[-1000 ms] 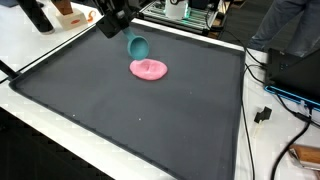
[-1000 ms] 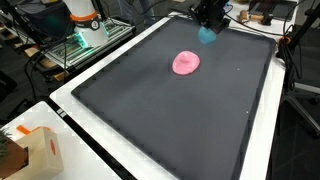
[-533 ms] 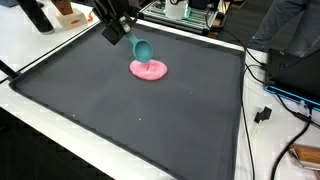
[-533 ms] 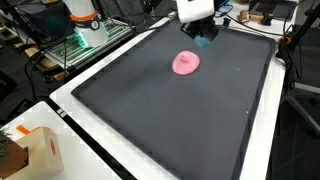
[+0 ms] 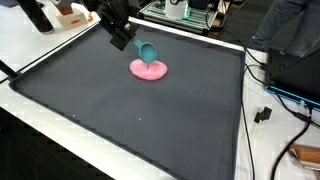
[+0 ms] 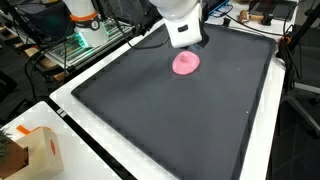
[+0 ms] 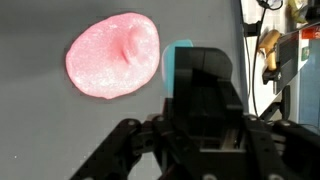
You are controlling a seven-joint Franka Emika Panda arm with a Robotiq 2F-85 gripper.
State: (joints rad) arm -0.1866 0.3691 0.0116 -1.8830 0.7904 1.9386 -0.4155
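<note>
A flat pink disc with a raised middle lies on the dark mat (image 5: 150, 130) toward its far side, seen in both exterior views (image 5: 149, 70) (image 6: 186, 63) and in the wrist view (image 7: 112, 55). My gripper (image 5: 133, 42) is shut on a small teal cup (image 5: 146, 50) and holds it tilted just above the disc's far edge. In the wrist view the teal cup (image 7: 178, 62) shows beside the disc, mostly hidden behind my black fingers (image 7: 205, 85). In an exterior view my white wrist (image 6: 181, 25) hides the cup and the jaws.
The mat has a white border (image 6: 70, 105). A cardboard box (image 6: 28, 150) stands at a table corner. Cables and a plug (image 5: 264, 113) lie beside the mat. Lab gear (image 5: 185, 12) and a person (image 5: 290, 25) are behind it.
My gripper with the teal cup has moved over the mat toward the pink disc and now hangs just above its edge. The disc has not moved.
</note>
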